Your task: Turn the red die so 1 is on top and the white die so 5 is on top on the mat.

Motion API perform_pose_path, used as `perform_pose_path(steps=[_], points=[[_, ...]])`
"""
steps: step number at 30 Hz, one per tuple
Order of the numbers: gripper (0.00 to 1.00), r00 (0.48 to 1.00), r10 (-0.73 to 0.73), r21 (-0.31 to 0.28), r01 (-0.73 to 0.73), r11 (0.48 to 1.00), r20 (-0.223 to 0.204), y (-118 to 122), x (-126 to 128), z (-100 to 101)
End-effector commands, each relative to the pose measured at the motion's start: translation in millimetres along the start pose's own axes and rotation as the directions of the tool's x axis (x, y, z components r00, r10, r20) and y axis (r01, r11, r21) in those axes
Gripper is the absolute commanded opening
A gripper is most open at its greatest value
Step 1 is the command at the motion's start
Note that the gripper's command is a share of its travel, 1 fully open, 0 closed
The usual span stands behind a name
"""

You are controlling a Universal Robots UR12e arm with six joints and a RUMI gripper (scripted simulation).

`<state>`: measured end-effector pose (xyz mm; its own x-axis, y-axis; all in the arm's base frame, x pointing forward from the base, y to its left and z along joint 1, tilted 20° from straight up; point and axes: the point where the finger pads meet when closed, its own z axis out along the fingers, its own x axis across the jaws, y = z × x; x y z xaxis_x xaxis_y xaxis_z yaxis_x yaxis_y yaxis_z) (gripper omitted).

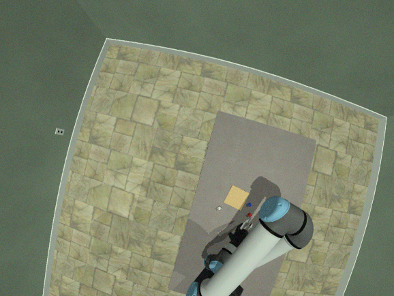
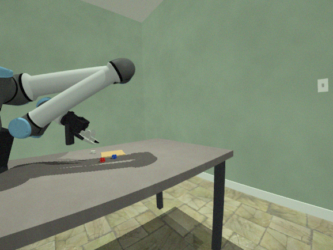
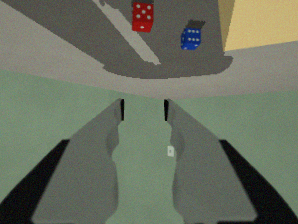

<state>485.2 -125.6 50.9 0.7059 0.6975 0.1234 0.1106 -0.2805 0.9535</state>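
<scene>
The red die (image 1: 249,215) (image 2: 102,159) (image 3: 142,16) lies on the table off the mat. In the upside-down wrist view its side facing the camera shows 5 and its narrow upper face seems to show 1. The blue die (image 1: 249,204) (image 2: 114,156) (image 3: 191,38) lies beside the mat, a 6 on its side facing the camera; its top number is unclear. The white die (image 1: 219,208) (image 2: 93,152) lies off the mat's other side, its number too small to read. My gripper (image 1: 250,222) (image 2: 97,141) (image 3: 144,100) is partly open and empty, tilted, above the table, short of the red die.
The yellow mat (image 1: 236,197) (image 2: 113,153) (image 3: 265,25) lies between the white die and the blue die. The arm's elbow (image 1: 274,209) (image 2: 124,70) is high over the table (image 1: 262,146) (image 2: 178,161), and its shadow covers the red and blue dice.
</scene>
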Motion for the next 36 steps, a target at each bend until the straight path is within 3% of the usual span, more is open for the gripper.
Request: perform_pose_path(steps=[1,13,36], points=[[0.21,1.000,0.000,0.006,0.000,1.000,0.000,1,0,0],[0.21,1.000,-0.002,0.059,0.002,0.998,0.000,5,0,2],[0.21,1.000,-0.001,0.298,0.001,0.954,0.000,17,0,8]])
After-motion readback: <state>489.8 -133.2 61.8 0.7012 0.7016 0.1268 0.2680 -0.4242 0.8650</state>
